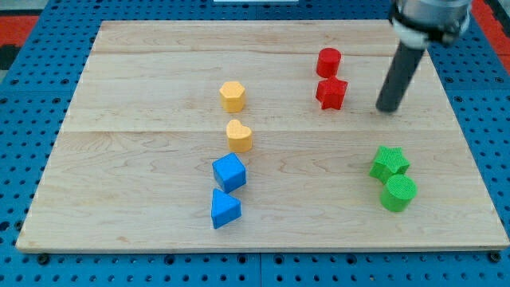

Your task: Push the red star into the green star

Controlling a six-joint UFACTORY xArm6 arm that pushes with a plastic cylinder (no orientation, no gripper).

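My tip [388, 108] rests on the wooden worktop [143, 64] near the view's upper right, and the dark rod rises from it toward the top edge, leaning a little to the right. There are no jaws on this arm, only the rod, so nothing is grasped. The red star [331, 92] lies just to the view's left of my tip, apart from it with a strip of bare wood between them. A red cylinder [328, 61] stands directly above the red star in the view, touching it or nearly so. The green star [390, 163] sits well below my tip, toward the view's lower right, and a green cylinder [398, 194] lies against its lower side. Near the middle of the worktop a yellow hexagon [232, 96] sits above a yellow heart [239, 135], the two slightly apart. Below the heart are a blue cube [229, 172] and a blue triangle [225, 209], close together, the triangle nearest the view's bottom.
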